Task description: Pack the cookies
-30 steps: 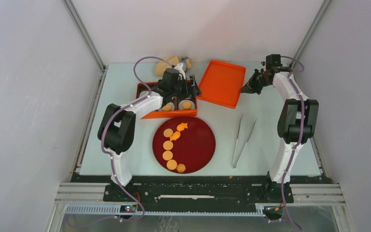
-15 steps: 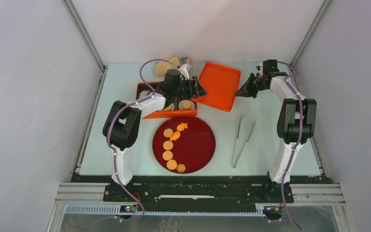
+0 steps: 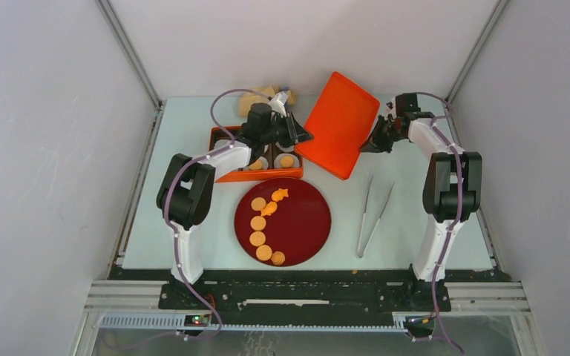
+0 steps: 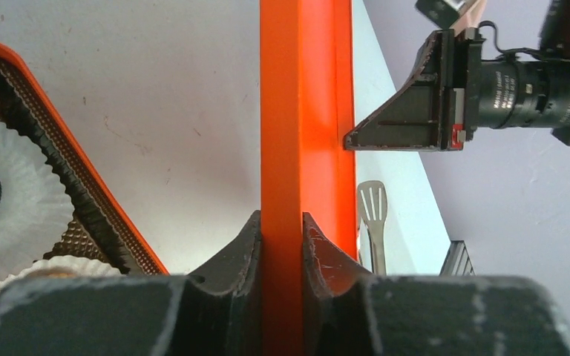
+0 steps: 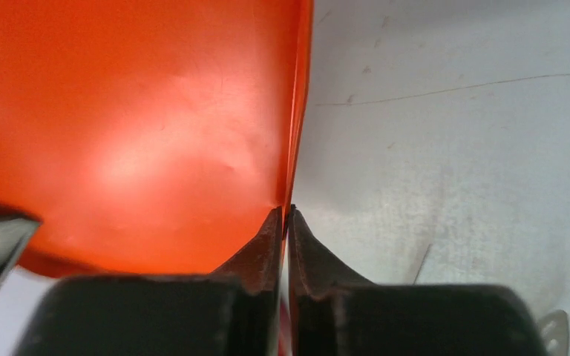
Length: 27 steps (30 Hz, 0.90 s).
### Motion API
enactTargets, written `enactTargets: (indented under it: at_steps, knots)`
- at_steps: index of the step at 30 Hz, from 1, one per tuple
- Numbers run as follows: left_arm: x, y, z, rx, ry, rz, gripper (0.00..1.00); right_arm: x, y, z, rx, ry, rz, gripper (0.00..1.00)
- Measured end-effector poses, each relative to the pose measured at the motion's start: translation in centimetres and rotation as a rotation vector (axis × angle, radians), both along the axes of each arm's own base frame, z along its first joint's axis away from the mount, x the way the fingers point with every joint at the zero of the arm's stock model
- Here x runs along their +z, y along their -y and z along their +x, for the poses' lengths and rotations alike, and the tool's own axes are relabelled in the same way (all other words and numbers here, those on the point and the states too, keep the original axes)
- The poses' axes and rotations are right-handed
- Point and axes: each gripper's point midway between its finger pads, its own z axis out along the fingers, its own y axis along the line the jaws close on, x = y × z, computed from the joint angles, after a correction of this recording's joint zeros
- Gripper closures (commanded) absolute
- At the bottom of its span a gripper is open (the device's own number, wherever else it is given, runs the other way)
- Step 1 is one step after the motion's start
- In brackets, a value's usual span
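We pinch the tilted orange plastic lid (image 3: pixel 339 122) by opposite edges, left gripper (image 4: pixel 280 222) and right gripper (image 5: pixel 283 211) both clamped on it. The orange-tan round cookies (image 3: pixel 258 223) lie well apart from both, on the dark red plate (image 3: pixel 306 222).

Your left gripper (image 4: pixel 280 222) pinches the edge of the flat orange plastic lid (image 4: pixel 304 89), which runs from 6 to 12 o'clock. At 2 o'clock the right gripper (image 4: pixel 364 137) touches the lid's far side. White pleated paper liners (image 4: pixel 22 200) lie at 8 o'clock.
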Motion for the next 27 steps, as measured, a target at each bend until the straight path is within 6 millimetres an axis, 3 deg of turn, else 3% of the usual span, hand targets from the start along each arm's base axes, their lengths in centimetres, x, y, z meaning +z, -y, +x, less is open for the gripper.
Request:
enactTargets:
  at_steps: [4, 7, 12, 15, 18, 21, 24, 27]
  knots:
    - [-0.8, -0.5, -0.3, 0.003, -0.043, 0.02, 1.0, 0.2, -0.8, -0.8, 0.045, 0.065, -0.25, 0.56]
    - [-0.3, -1.0, 0.0, 0.002, -0.065, 0.026, 1.0, 2.3, -2.4, -2.1, 0.097, 0.175, -0.481, 0.46]
    - [0.3, -2.4, 0.8, 0.029, -0.12, 0.086, 1.0, 9.1, -8.2, -6.1, 0.205, 0.52, -0.637, 0.36]
    - [1.4, -3.1, 1.8, 0.04, -0.153, 0.108, 1.0, 11.4, -9.9, -8.6, 0.24, 0.688, -0.703, 0.33]
    - [3.5, -3.7, 3.6, 0.046, -0.148, 0.108, 1.0, 11.2, -10.3, -9.4, 0.258, 0.77, -0.798, 0.33]
    - [5.7, -4.5, 4.5, 0.061, -0.144, 0.112, 1.0, 9.3, -11.0, -9.3, 0.306, 0.792, -0.901, 0.32]
    - [6.6, -5.2, 4.6, 0.07, -0.152, 0.116, 1.0, 8.0, -11.8, -8.8, 0.345, 0.809, -0.968, 0.32]
    - [6.2, -5.3, 4.0, 0.06, -0.182, 0.131, 1.0, 7.8, -12.4, -8.3, 0.351, 0.837, -1.014, 0.33]
